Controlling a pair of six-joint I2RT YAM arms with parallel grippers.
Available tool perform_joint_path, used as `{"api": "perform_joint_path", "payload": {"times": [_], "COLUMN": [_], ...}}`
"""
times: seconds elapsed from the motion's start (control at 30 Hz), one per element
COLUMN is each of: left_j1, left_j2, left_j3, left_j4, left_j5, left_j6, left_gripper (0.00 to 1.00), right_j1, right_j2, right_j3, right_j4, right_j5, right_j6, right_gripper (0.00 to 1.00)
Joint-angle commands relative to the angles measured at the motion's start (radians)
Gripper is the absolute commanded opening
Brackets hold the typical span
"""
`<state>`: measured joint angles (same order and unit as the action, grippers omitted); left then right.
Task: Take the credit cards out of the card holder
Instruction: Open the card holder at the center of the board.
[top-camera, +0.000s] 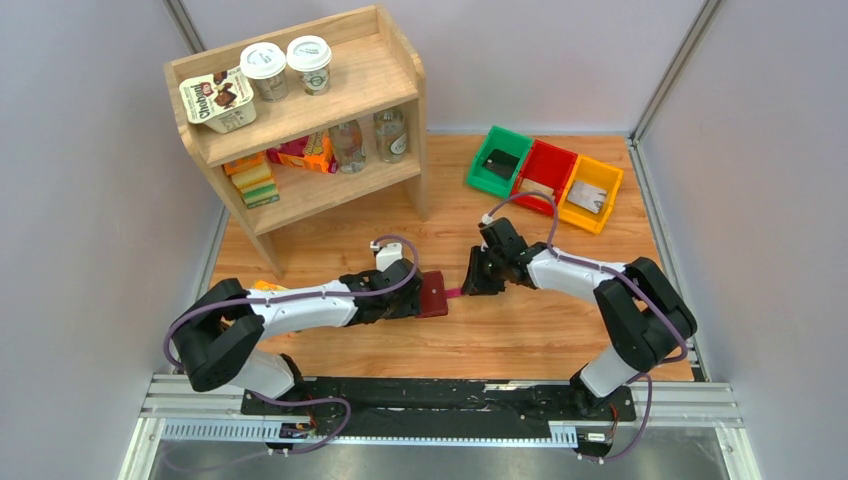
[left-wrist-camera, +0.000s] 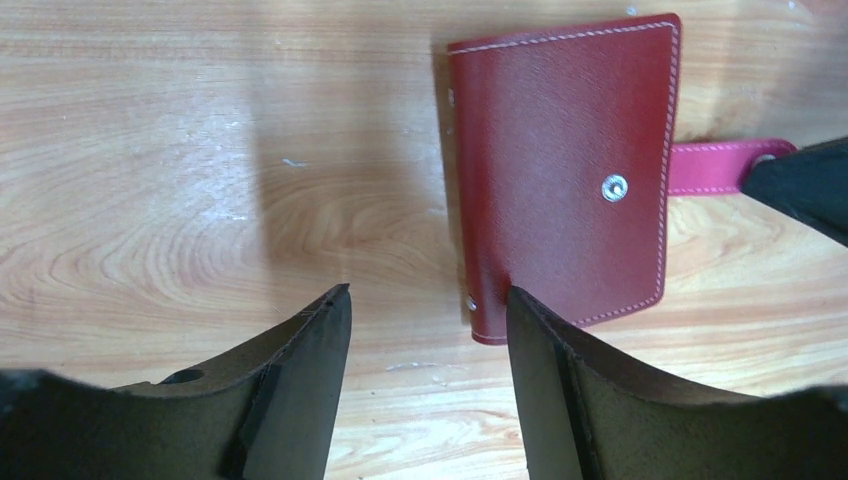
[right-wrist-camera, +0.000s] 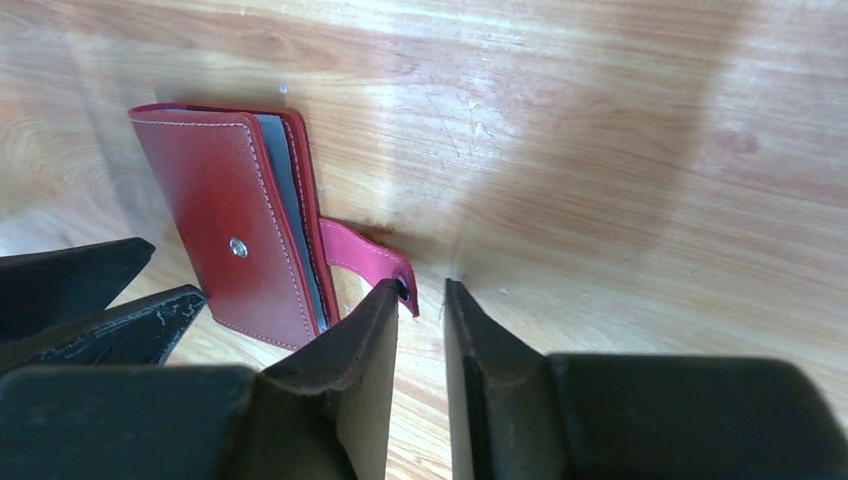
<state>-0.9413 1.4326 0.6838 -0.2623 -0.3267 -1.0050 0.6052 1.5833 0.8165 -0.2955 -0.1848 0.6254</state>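
The maroon card holder (top-camera: 434, 294) lies closed on the wooden table between both grippers; it also shows in the left wrist view (left-wrist-camera: 565, 170) and the right wrist view (right-wrist-camera: 225, 220). Its pink snap tab (right-wrist-camera: 365, 255) is unsnapped and sticks out toward my right gripper (right-wrist-camera: 422, 287), whose jaws stand a narrow gap apart with the tab's end against the left fingertip. Grey sleeves (right-wrist-camera: 295, 215) show at the holder's edge; any cards inside are hidden. My left gripper (left-wrist-camera: 428, 295) is open, its right finger over the holder's near corner. A black card (top-camera: 500, 162) lies in the green bin.
A green bin (top-camera: 483, 172), a red bin (top-camera: 547, 165) and a yellow bin (top-camera: 592, 190) stand at the back right; a greyish card (top-camera: 588, 198) lies in the yellow one. A wooden shelf (top-camera: 400, 75) with cups, bottles and boxes stands at the back left.
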Motion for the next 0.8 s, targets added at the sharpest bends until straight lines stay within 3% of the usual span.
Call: {"api": "perform_joint_path", "payload": {"times": [0.0,0.1,0.2,0.43,0.77], "left_j1": [-0.04,-0.076,-0.105,-0.129,-0.129], "left_j2": [-0.001,0.031,0.069,0.19,0.367], "left_j3": [0.082,0.149,0.204,0.365,0.543], "left_j4": [-0.067,-0.129,-0.175,-0.293,-0.377], "left_j5": [-0.055,-0.096,-0.136,-0.215,-0.284], "left_j6": [0.057,0.085,0.097,0.123,0.149], "left_gripper": [0.68,0.73,0.77,0.81,0.86], "right_j1": [-0.025,-0.045,-0.07,-0.088,-0.088], "right_j2": [-0.016,-0.008,0.004,0.01,0.009], "right_j3": [-0.048,-0.092,-0.145,-0.223,-0.246], "right_j4": [0.162,0.266,0.37,0.539,0.565], "right_j5": [-0.142,-0.206,-0.275,-0.347,-0.337], "right_j6": [0.017,0.034,0.066,0.145,0.146], "right_gripper": [0.24,0.17,0.0,0.0,0.0]}}
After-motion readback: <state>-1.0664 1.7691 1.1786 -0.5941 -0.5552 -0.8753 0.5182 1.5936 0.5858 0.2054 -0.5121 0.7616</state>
